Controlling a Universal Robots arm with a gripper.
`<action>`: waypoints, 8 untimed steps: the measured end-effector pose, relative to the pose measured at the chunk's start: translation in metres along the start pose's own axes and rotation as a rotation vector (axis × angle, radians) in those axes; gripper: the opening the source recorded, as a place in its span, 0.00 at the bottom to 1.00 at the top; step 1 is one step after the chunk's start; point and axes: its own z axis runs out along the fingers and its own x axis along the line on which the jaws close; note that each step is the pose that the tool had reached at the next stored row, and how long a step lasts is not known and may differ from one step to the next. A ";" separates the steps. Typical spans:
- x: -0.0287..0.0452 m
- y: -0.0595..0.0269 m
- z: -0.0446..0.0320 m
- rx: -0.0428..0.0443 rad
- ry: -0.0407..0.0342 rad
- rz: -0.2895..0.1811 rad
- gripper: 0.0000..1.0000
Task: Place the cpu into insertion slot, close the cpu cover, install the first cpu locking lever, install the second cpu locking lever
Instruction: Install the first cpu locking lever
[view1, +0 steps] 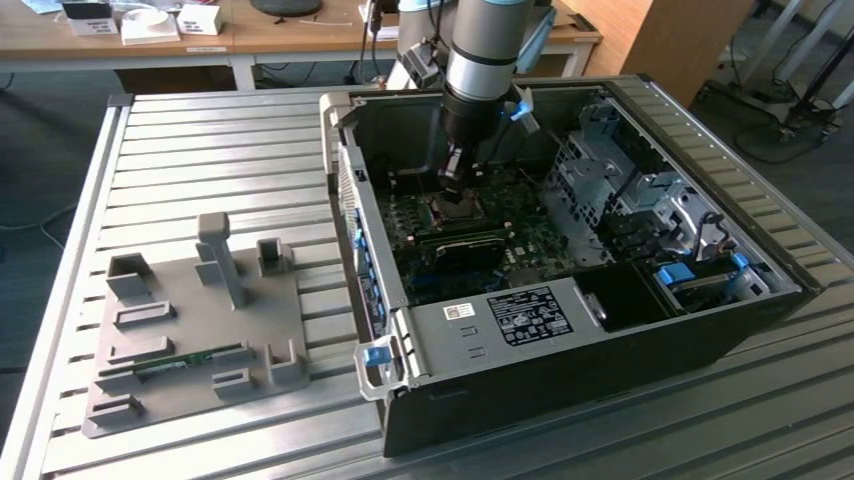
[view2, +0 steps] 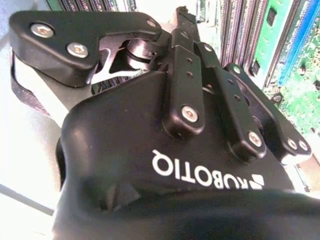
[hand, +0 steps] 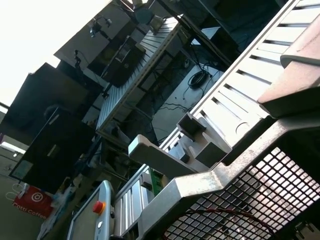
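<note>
Ribbed grey metal makes up the table (view1: 200, 150), the largest thing in the exterior view, and on it lies an open black computer case (view1: 561, 300) with its side panel off. To the exterior view's left of the case sits a grey fixture plate (view1: 187, 320) with upright blocks and a green strip-shaped board lying in one of its slots. Behind the table stands a wooden desk (view1: 267, 35) carrying small white boxes.

Inside the case, the green motherboard (view1: 467, 235) covers the floor, with a metal drive cage (view1: 601, 170) and blue-tabbed bays toward the exterior view's right. The silver arm (view1: 481, 60) comes straight down into the case, and its black gripper (view1: 459, 185) hangs just above the socket area (view1: 454, 210), where a squarish metal part shows under the tips. Whether that is the cpu or the cpu cover cannot be told, since the gripper stands in the way.

In the second wrist view, the gripper body (view2: 165, 165) and its black finger links block most of the board; rows of memory slots (view2: 240, 30) and green board show past them. The jaws are shut; whether they hold anything cannot be told.

In the first wrist view, a perforated case wall (hand: 240, 200) crosses the foreground, with the fixture blocks (hand: 200, 140) and the ribbed table beyond.
</note>
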 end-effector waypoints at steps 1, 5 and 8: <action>0.0000 0.0000 0.0000 0.0000 0.0000 -0.002 0.11; 0.0000 0.0000 0.0000 0.0002 0.0002 -0.010 0.11; 0.0000 0.0000 0.0000 0.0003 0.0002 -0.015 0.11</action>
